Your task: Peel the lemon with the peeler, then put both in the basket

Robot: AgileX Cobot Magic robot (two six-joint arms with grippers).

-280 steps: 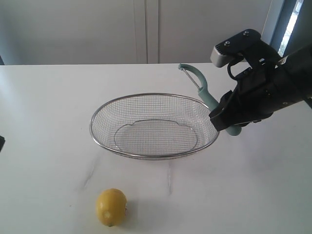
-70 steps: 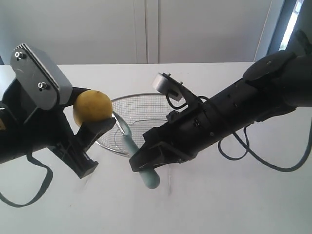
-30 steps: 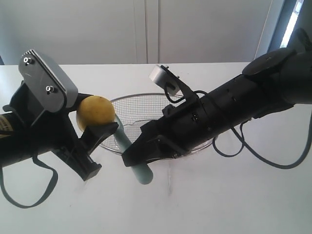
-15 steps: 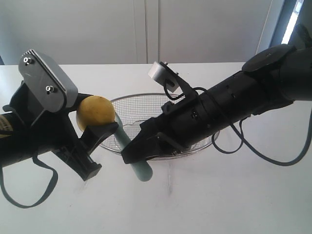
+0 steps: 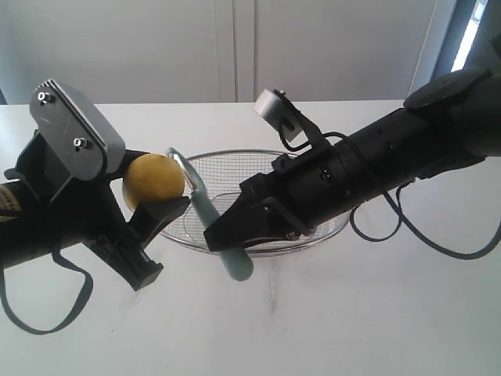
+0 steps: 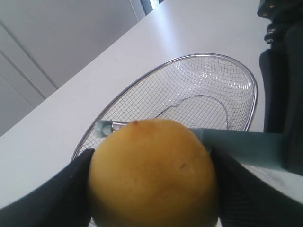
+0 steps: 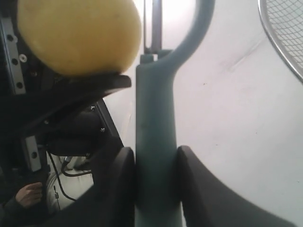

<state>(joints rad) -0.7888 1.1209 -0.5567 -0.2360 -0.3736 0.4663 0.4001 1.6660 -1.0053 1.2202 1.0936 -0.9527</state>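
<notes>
My left gripper (image 5: 156,185) is shut on the yellow lemon (image 5: 153,181) and holds it in the air in front of the basket (image 5: 228,154). In the left wrist view the lemon (image 6: 154,172) fills the space between the black fingers (image 6: 71,189). My right gripper (image 5: 228,233) is shut on the pale teal handle of the peeler (image 5: 213,227), which stands tilted, its hooked head and blade against the lemon's right side. The right wrist view shows the handle (image 7: 155,137) clamped between both pads (image 7: 118,184), with the lemon (image 7: 78,35) just beside the blade.
The silver wire-mesh basket (image 6: 256,94) stands on the white table behind both grippers, partly covered by the right arm (image 5: 376,168). The left arm's grey camera block (image 5: 74,129) rises above the lemon. White wall panels close the back.
The right gripper has drawn the peeler up and to the right along the lemon, so its head now shows above the lemon's right shoulder. The left gripper has picked the lemon up off the table.
</notes>
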